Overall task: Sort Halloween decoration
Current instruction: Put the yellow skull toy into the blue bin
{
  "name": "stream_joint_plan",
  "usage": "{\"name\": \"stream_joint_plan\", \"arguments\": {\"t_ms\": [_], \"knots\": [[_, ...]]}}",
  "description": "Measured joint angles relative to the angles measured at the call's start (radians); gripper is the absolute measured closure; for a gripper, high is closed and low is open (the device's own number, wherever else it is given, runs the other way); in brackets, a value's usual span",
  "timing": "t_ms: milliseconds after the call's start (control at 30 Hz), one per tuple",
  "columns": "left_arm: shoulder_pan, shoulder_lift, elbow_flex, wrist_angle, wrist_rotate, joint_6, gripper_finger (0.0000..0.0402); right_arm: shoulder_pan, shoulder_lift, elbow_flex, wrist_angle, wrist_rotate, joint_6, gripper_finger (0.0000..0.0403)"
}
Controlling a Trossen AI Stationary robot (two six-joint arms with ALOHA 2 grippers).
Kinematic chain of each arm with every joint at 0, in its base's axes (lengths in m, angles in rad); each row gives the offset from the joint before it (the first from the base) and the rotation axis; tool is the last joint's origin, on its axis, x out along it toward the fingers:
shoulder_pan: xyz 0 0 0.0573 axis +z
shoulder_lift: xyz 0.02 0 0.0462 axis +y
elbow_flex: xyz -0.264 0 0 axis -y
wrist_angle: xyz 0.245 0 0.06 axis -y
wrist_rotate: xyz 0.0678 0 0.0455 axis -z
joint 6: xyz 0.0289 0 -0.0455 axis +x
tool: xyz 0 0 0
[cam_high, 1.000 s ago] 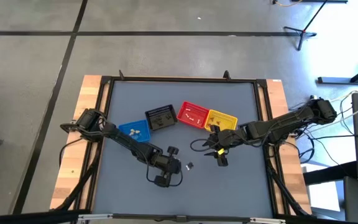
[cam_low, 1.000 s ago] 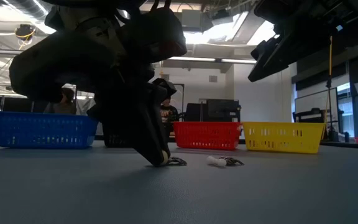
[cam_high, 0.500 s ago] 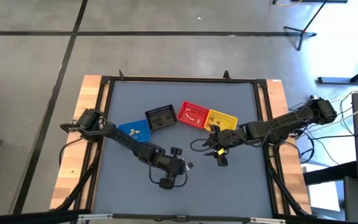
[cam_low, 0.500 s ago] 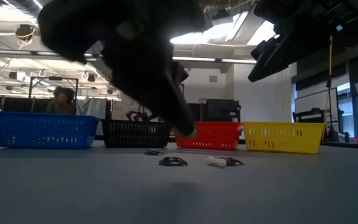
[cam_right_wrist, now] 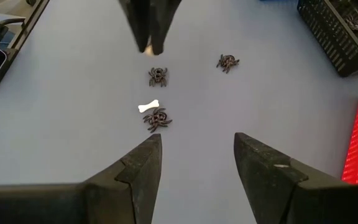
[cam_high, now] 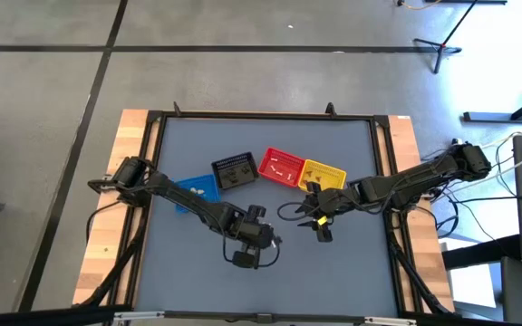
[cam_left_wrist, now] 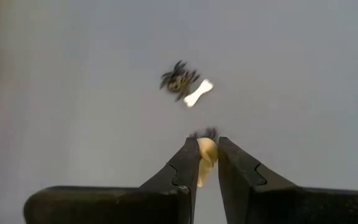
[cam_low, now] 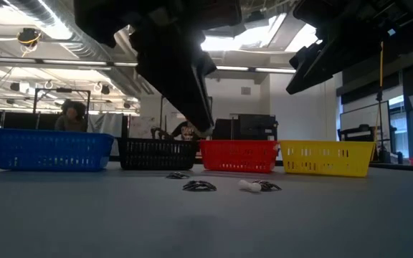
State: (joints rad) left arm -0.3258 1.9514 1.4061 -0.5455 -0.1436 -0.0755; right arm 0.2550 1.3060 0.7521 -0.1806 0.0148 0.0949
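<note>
My left gripper (cam_left_wrist: 207, 148) hangs above the table's middle, near side, shut on a tiny cream trinket (cam_left_wrist: 206, 155). Below it on the table lie a white bone (cam_left_wrist: 198, 93) and dark spiders (cam_left_wrist: 179, 79); the right wrist view shows three spiders (cam_right_wrist: 158, 76) (cam_right_wrist: 227, 62) (cam_right_wrist: 157, 118) and the bone (cam_right_wrist: 148, 107). In the low view the left fingers (cam_low: 201, 122) end well above these trinkets (cam_low: 199, 186). My right gripper (cam_right_wrist: 197, 155) waits open near the yellow basket (cam_high: 324, 174), fingers apart with nothing between them. My left gripper pinches the cream trinket (cam_left_wrist: 207, 163) between its two fingers. The fingers slant steeply down. The trinket is lifted clear of the table; its tip shows below the fingertips (cam_right_wrist: 146, 47) in the right wrist view.
Four small baskets stand in a row across the table's middle: blue (cam_high: 196, 190), black (cam_high: 235, 171), red (cam_high: 281, 165) and yellow. The red one holds pale bits. A wooden rim (cam_high: 130, 145) frames the grey table. People show in the room behind (cam_low: 70, 115).
My left gripper has risen from the table, where its fingertips stood beside a spider, and tipped up, carrying the cream trinket clear of the table. It has also drifted a little toward the table's right edge. The spiders and bone lie as before.
</note>
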Motion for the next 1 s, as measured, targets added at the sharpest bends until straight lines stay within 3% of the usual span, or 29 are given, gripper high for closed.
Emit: {"name": "stream_joint_plan", "arguments": {"t_ms": [400, 733, 867, 1000], "knots": [[0.053, -0.001, 0.123, -0.332, -0.054, 0.045, 0.0366, 0.0, 0.0, 0.0, 0.0, 0.0, 0.0, 0.0203], [0.1, -0.064, 0.141, -0.413, -0.066, 0.075, 0.0365, 0.0, 0.0, 0.0, 0.0, 0.0, 0.0, 0.0203], [0.1, -0.068, 0.136, -0.416, -0.033, 0.007, 0.0365, 0.0, 0.0, 0.0, 0.001, 0.0, 0.0, 0.0203], [0.093, -0.068, 0.136, -0.413, -0.027, -0.163, 0.0365, 0.0, 0.0, 0.0, 0.001, 0.0, 0.0, 0.0203]]}}
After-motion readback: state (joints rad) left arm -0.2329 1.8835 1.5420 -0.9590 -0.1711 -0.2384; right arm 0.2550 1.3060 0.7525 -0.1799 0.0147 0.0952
